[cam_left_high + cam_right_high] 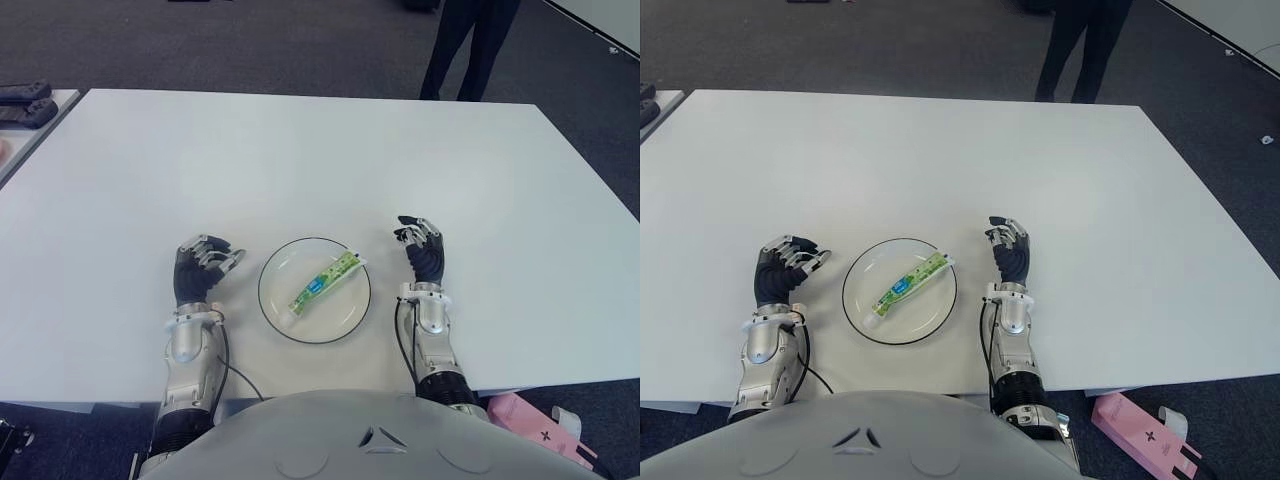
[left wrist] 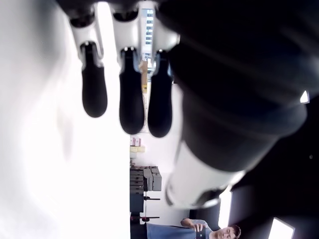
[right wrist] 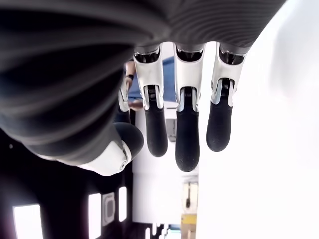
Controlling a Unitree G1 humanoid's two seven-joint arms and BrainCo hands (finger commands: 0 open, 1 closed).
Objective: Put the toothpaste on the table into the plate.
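A green and white toothpaste tube (image 1: 322, 283) lies diagonally inside the round white plate (image 1: 352, 312) near the table's front edge, its cap end toward me. My left hand (image 1: 200, 266) shows just left of the plate, fingers loosely curled and holding nothing. On the plate's right side my right hand (image 1: 422, 250) stands with fingers relaxed and empty. In the left wrist view the dark fingertips (image 2: 130, 99) hang free; the right wrist view shows its fingers (image 3: 187, 144) likewise bare.
The white table (image 1: 320, 160) stretches far ahead. A person's dark legs (image 1: 465, 45) stand beyond its far edge. Dark objects (image 1: 25, 100) lie on a side table at far left. A pink box (image 1: 540, 425) sits on the floor at lower right.
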